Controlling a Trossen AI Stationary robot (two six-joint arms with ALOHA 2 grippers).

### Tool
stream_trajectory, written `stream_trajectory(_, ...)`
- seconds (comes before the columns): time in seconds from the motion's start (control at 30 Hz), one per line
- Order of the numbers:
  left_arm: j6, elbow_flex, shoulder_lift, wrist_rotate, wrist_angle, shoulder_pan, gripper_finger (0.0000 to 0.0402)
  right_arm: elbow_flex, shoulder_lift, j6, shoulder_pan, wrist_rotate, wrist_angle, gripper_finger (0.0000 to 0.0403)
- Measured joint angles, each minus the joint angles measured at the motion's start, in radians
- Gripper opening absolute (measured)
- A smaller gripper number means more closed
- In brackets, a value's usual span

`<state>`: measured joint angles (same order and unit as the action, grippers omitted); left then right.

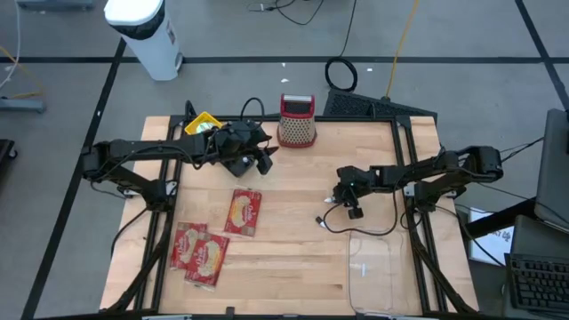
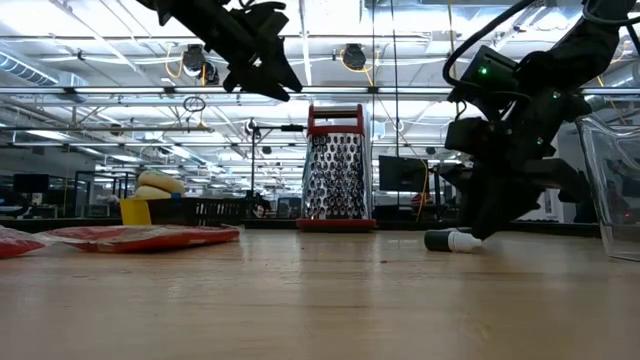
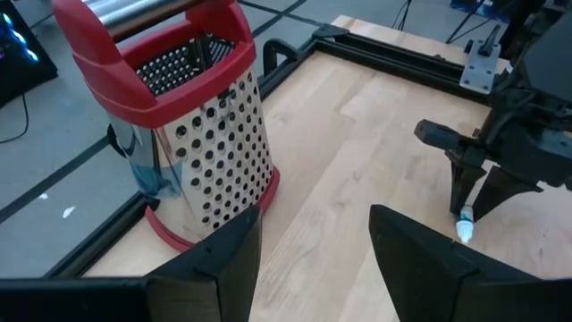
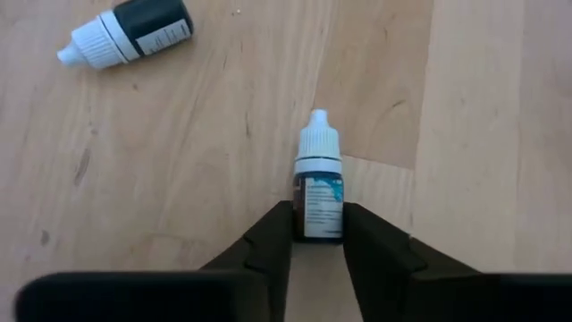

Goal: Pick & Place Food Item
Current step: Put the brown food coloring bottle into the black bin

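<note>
A small dark dropper bottle with a white cap is at the table's right middle, with my right gripper shut on it. A second such bottle lies on its side on the wood just to the near side of it. Red food packets lie flat at the near left. My left gripper hangs open above the table beside the red grater, with nothing between its fingers. My right gripper pinches the bottle's dark body between its two fingers, one finger on each side. The fingers slant down from the table's right, and the bottle lies along them. Its white cap sticks out past the fingertips, down toward the wood.
The metal grater with a red handle stands at the far middle. A yellow bin sits at the far left. A clear plastic container stands at the near right. Bare wood lies between the packets and the bottles.
</note>
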<state>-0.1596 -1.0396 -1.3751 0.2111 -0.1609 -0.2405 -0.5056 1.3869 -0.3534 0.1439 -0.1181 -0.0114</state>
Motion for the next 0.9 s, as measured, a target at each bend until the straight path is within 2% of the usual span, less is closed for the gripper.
stream_trajectory(0.17, 0.0, 0.0, 0.0, 0.0, 0.0, 0.0, 0.0209, 0.001, 0.002, 0.017, 0.0, 0.008, -0.022, 0.0048)
stream_trajectory(0.5, -0.017, 0.0, 0.0, -0.013, 0.002, 0.001, 0.0209, -0.003, -0.049, 0.055, -0.001, 0.045, -0.164, 0.0056)
stream_trajectory(0.7, -0.018, 0.0, -0.014, -0.099, 0.06, 0.023, 0.0209, -0.004, -0.102, 0.088, -0.001, 0.038, -0.401, 0.0056)
stream_trajectory(0.8, 0.041, 0.0, -0.049, -0.185, 0.096, 0.054, 0.0209, -0.004, -0.103, 0.107, -0.001, 0.036, -0.501, 0.0057)
stream_trajectory(0.9, 0.122, 0.001, -0.088, -0.218, 0.117, 0.098, 0.0209, -0.004, -0.103, 0.109, -0.001, 0.015, -0.55, 0.0056)
